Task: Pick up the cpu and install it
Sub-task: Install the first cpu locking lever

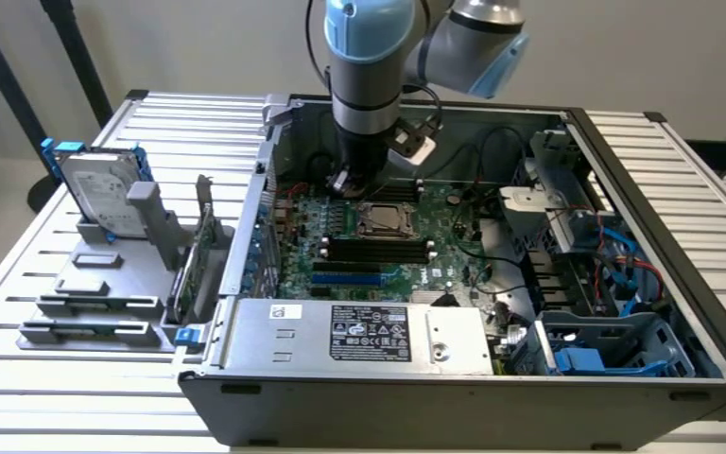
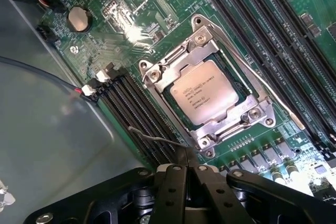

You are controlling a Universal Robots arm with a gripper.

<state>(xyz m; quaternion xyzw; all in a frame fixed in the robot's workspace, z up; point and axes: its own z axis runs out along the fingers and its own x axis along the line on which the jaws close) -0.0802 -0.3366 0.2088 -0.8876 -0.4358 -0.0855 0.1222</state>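
this is looking like a robotics lab or test bench for computer assembly. an opened desktop pc case (image 1: 464,378) is lying on its side on a slatted metal table (image 1: 665,161), its green motherboard (image 1: 376,255) facing up with memory slots, cables and a power supply (image 1: 363,333) showing. a robot arm (image 1: 366,76) is reaching down into the case from above. beside the case, grey plastic fixtures (image 1: 92,303) are holding spare parts upright (a hard drive (image 1: 101,194) in a blue frame among them). plain pale walls are standing behind, and dark stand legs (image 1: 4,66) are leaning at the exterior view's left.
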